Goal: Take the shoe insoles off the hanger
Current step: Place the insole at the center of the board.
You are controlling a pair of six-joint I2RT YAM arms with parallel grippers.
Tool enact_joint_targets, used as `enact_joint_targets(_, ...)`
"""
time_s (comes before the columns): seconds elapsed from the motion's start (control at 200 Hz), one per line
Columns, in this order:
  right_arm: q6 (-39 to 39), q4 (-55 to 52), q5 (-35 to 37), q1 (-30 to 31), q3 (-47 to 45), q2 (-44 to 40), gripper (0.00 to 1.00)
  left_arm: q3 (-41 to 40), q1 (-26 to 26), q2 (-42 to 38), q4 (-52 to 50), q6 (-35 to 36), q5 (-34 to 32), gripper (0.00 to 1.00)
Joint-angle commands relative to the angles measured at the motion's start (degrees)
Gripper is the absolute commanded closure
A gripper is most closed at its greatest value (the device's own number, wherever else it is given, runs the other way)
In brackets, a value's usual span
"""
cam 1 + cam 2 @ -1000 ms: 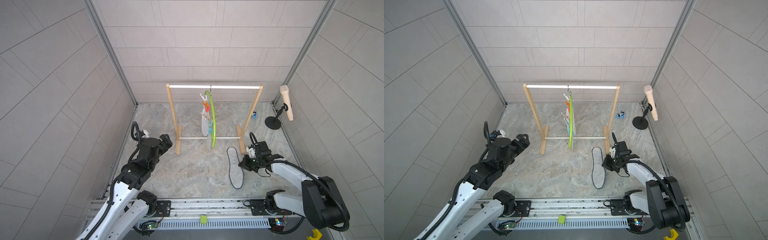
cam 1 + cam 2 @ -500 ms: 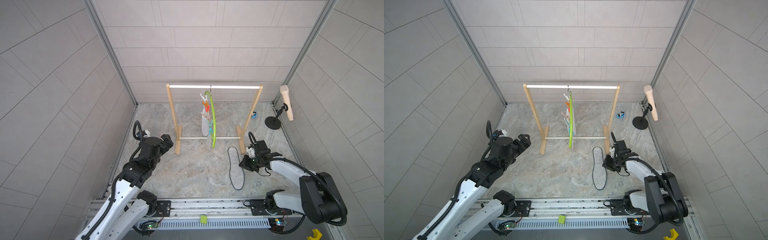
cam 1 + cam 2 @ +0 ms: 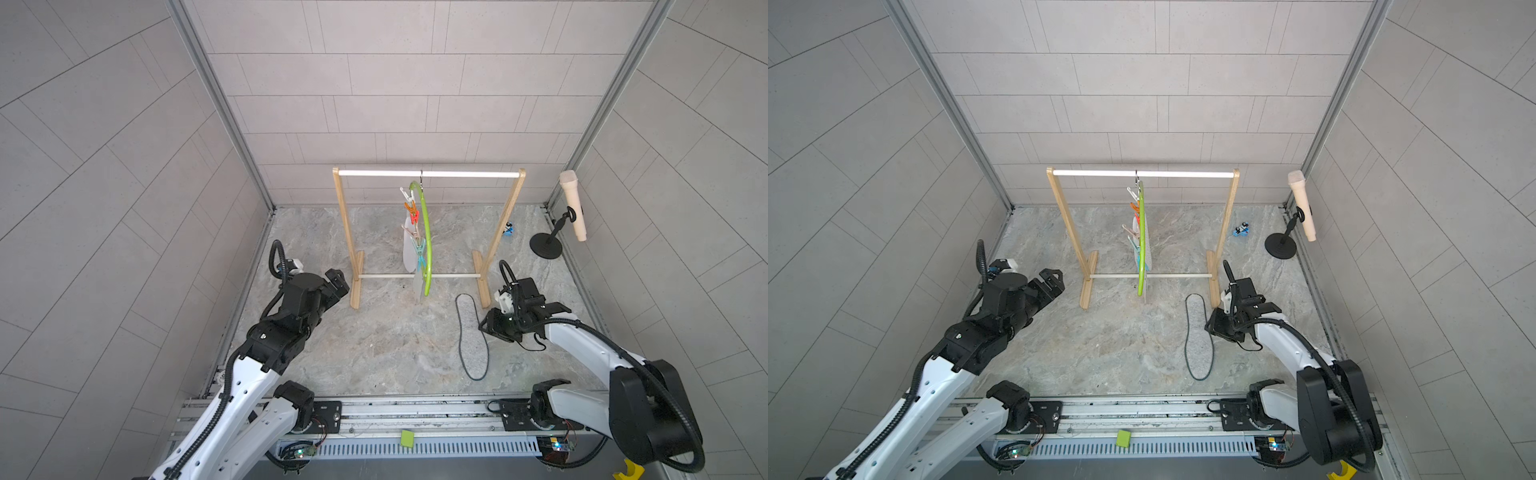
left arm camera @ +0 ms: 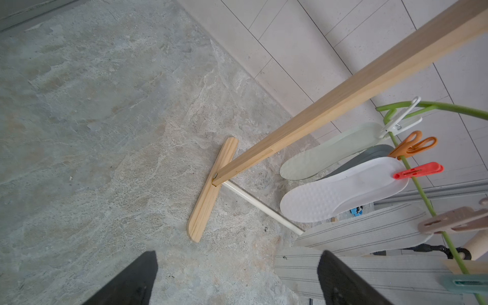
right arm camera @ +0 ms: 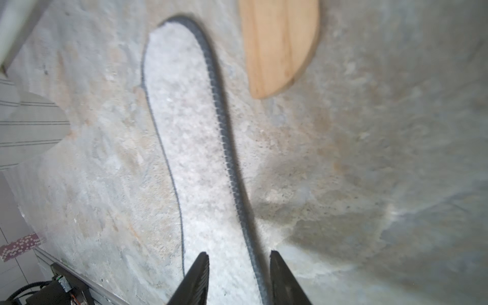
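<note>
Beside the wooden rack (image 5: 280, 47), my right end effector (image 5: 239, 253) sits open astride the grey felt insole (image 5: 190, 132) on the tabletop (image 5: 369, 158), so retracting may snag it; left end effector (image 4: 237, 253) is wide open, other insoles (image 4: 343, 190) clipped on the hanger (image 3: 426, 241).

cams | top views: stereo pair high at the robot's edge, facing down and forward, far, both covering the whole table (image 3: 374, 345) | left wrist: low, near, facing wooden rack (image 4: 343, 87) | right wrist: very close over grey felt insole (image 5: 190, 132), rack shared with every view
</note>
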Motion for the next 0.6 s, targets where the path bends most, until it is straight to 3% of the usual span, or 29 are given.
enact_joint_targets(0.0,-0.9,-6.0,1.1,0.2,3.5,-5.1,0.53,-2.2,0.1,-1.4,2.8,3.9,2.9,0.00)
enact_joint_targets(0.16,1.3,-7.5,-0.1,0.4,10.5,-9.2,0.50,-7.1,-0.8,-3.0,9.8,6.3,5.4,0.00)
enact_joint_targets(0.27,4.0,-4.9,-0.2,2.3,14.4,-9.7,0.50,-8.8,-5.0,-2.3,15.3,12.9,4.5,0.05)
enact_joint_targets(0.41,6.6,-4.2,2.6,7.5,21.6,-6.2,0.49,-12.0,-14.2,-0.7,24.5,22.8,-1.6,0.08)
enact_joint_targets(0.595,8.9,-4.3,3.9,12.2,30.5,1.2,0.49,-17.1,-23.2,5.6,39.6,29.8,-10.2,0.12)
